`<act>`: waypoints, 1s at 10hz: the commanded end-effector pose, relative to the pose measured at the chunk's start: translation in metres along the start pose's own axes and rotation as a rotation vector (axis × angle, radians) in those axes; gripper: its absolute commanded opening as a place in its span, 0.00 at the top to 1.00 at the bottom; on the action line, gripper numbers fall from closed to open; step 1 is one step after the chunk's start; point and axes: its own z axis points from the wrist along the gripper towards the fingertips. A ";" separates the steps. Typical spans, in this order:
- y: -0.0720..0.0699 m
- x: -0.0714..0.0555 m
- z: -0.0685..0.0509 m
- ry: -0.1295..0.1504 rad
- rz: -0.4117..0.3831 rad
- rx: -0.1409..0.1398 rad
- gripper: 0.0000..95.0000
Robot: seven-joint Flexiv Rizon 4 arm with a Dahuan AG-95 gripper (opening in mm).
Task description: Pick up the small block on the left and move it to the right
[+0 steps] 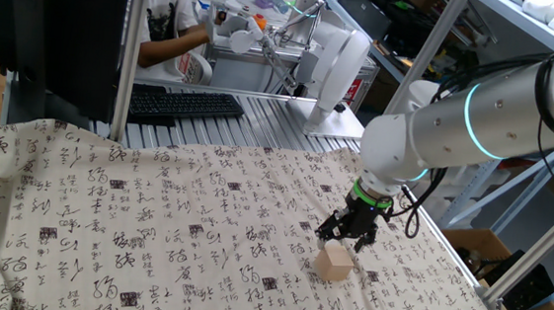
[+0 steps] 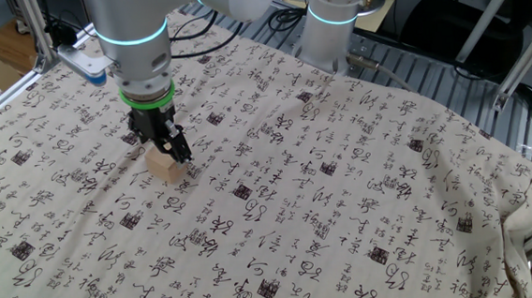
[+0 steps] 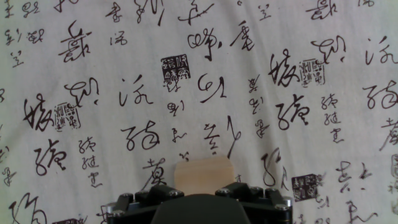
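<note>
The small block (image 1: 335, 262) is a plain light tan wooden cube resting on the calligraphy-print cloth (image 1: 152, 234). It also shows in the other fixed view (image 2: 165, 166) and at the bottom of the hand view (image 3: 204, 172). My gripper (image 1: 347, 237) hangs directly over the block, pointing down, fingers spread a little wider than the cube, tips at about its top edges. In the other fixed view the gripper (image 2: 163, 149) sits just above the block. The jaws look open; I see no squeeze on the cube.
A black keyboard (image 1: 182, 102) and a white device (image 1: 336, 66) lie on the metal bench behind the cloth. A person (image 1: 169, 18) sits beyond. The cloth's edge and frame post (image 1: 489, 291) are close on one side of the block.
</note>
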 end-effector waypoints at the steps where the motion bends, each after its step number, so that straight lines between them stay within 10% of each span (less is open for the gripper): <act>1: 0.000 -0.001 0.001 0.004 0.002 0.000 0.00; 10: 0.000 0.000 0.017 -0.006 0.005 -0.005 0.00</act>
